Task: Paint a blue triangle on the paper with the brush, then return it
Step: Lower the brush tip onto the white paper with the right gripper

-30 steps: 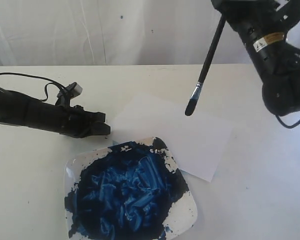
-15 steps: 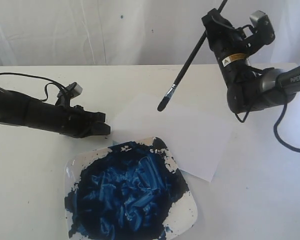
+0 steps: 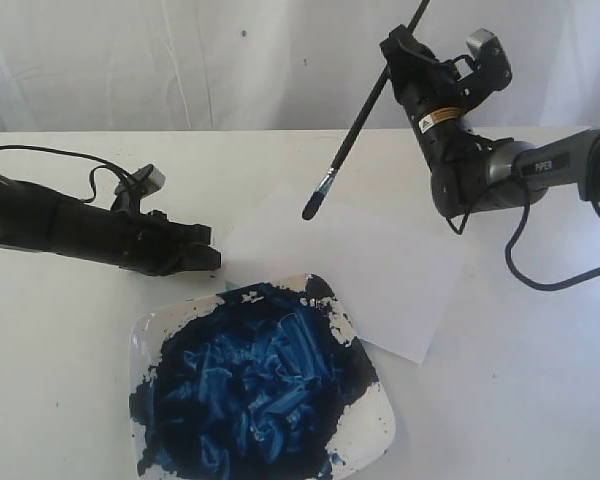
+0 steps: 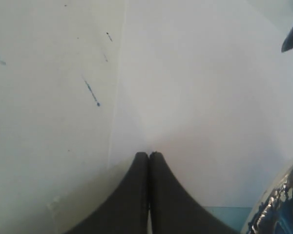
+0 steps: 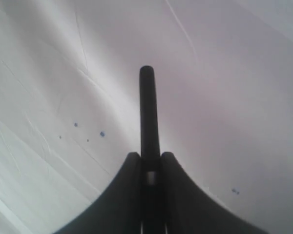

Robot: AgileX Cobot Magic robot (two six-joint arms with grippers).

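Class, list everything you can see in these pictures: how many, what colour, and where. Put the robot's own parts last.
paper: one, white, blank, flat on the table beside the plate.
plate: one, white, at the table's near side.
paint: one mass, dark blue, covering most of the plate.
brush: one, black handle, blue-stained bristles, tilted above the paper.
table: one, white, under everything.
curtain: one, white, behind the table.
cable: one, black, by the left arm.
left gripper: one, black, shut, at the paper's edge.
right gripper: one, black, shut on the brush, raised.
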